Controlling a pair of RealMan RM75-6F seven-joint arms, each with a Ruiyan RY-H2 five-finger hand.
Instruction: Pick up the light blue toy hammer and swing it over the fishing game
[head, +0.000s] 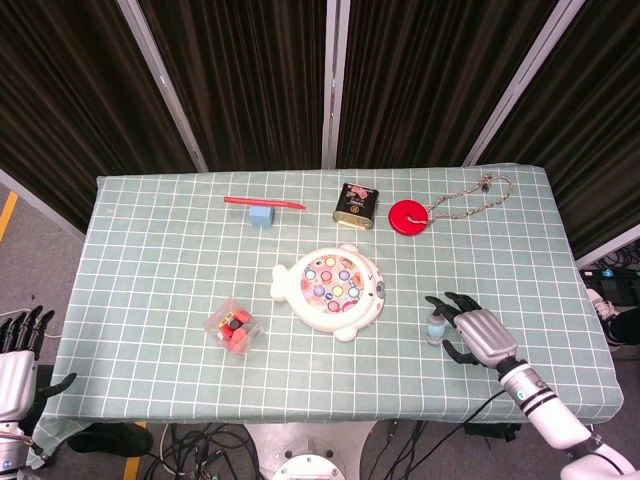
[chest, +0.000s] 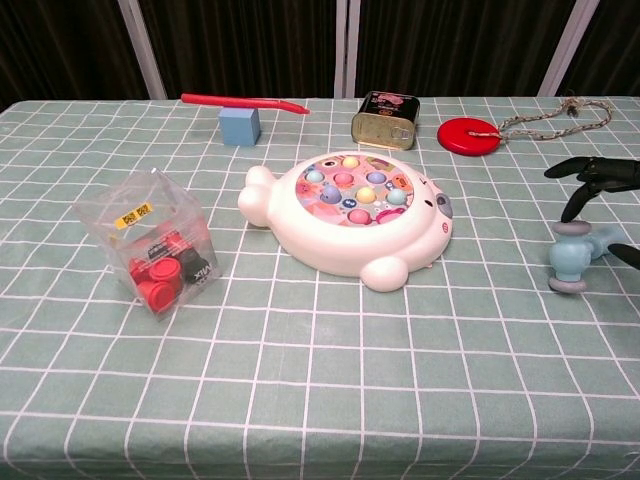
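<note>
The light blue toy hammer (head: 436, 326) lies low over the table to the right of the fishing game (head: 330, 288), well back from the front edge. My right hand (head: 482, 337) holds its handle, dark fingers arched over it and thumb below. In the chest view the hammer (chest: 570, 258) has its head pointing left and down, and only the right hand's fingers (chest: 592, 172) show at the right edge. The fishing game (chest: 350, 210) is a white fish-shaped toy with coloured fish on top. My left hand (head: 20, 352) hangs off the table at the lower left, fingers straight, holding nothing.
A clear box of red pieces (head: 233, 326) stands left of the game. At the back lie a red stick (head: 264, 202), a blue cube (head: 262, 216), a dark tin (head: 356, 205) and a red disc (head: 407, 216) with a string. The table's front edge (head: 400, 418) is some way from the right hand.
</note>
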